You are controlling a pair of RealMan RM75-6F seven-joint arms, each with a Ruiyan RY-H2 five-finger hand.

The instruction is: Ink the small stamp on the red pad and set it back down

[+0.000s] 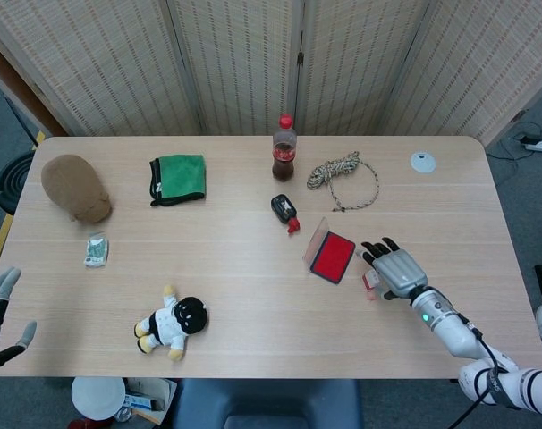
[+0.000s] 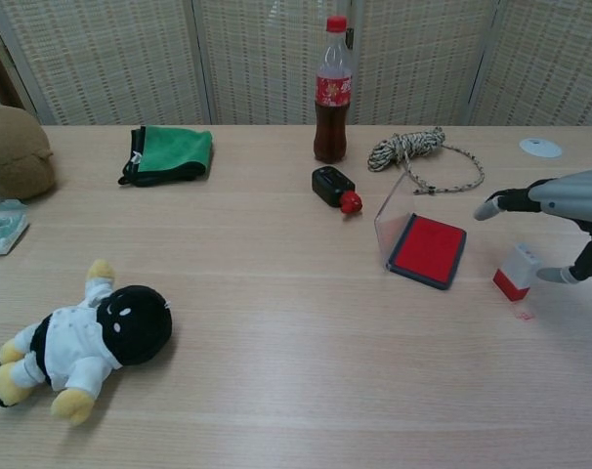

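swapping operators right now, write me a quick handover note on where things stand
Right hand: open, fingers spread above the small stamp, not gripping it.
Left hand: off the table's near left edge, holding nothing.
Small stamp: standing on the table to the right of the red pad, which lies with its lid open. A faint red mark shows on the wood just in front of the stamp.
Done: stamp appears set down.
Left: pull the right hand clear; whether inking happened cannot be confirmed.
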